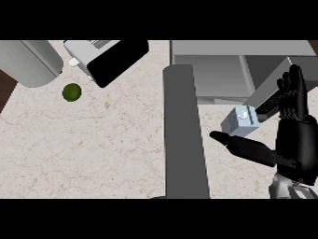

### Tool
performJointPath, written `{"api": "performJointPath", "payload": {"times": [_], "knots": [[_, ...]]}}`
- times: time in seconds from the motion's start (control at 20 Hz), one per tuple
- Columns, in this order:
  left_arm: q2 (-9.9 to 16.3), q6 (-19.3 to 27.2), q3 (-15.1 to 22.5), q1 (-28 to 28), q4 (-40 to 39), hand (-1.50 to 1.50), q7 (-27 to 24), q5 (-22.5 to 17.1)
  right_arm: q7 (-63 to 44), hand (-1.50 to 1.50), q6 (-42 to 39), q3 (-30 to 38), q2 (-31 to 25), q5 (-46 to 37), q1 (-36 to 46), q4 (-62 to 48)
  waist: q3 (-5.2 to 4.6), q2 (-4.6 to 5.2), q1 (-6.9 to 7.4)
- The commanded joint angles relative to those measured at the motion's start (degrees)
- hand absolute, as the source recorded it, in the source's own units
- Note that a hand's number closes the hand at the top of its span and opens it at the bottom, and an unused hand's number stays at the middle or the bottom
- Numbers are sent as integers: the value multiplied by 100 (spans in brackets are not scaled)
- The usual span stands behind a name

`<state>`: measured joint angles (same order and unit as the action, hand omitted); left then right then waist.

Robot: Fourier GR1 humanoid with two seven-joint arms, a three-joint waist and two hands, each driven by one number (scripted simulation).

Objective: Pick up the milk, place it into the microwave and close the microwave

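Note:
The milk (pixel 245 120) is a small pale blue carton standing on the counter, just in front of the grey microwave (pixel 216 60) at the top right. The microwave's door (pixel 185 135) stands open, running down the middle of the view as a long grey slab. My right hand (pixel 298 144) is open to the right of the carton. Its fingers (pixel 293 91) point straight up toward the microwave and its thumb (pixel 242 147) stretches left below the carton. Whether the hand touches the carton I cannot tell. My left hand does not show.
A green round fruit (pixel 72 92) lies on the marble counter (pixel 86 140) at the left. Behind it are a grey cylinder (pixel 20 60) and a white appliance with a black panel (pixel 116 60). Dark wood floor shows beyond the counter's left edge.

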<state>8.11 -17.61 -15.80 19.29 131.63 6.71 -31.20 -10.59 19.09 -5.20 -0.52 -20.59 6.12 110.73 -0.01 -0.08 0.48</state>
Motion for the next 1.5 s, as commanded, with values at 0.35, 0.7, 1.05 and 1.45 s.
{"api": "performJointPath", "payload": {"times": [0.35,0.7,1.05,1.45], "knots": [[-28,-832,-712,576,-63,-150,-126,-669,1447,-150,443,527,51,459,-666,-1479,2,5,-12],[-184,-1290,-1130,966,26,-150,-289,-864,2501,-150,418,1062,-25,951,-559,-3008,3,6,10],[-304,-1381,-1288,1222,365,-150,-73,-1143,3820,-150,291,1564,-200,1230,-91,-4768,6,10,45],[-533,-1769,-1501,1326,274,-150,8,-1329,4587,-150,255,1837,-432,1279,504,-6313,4,9,31]]}}
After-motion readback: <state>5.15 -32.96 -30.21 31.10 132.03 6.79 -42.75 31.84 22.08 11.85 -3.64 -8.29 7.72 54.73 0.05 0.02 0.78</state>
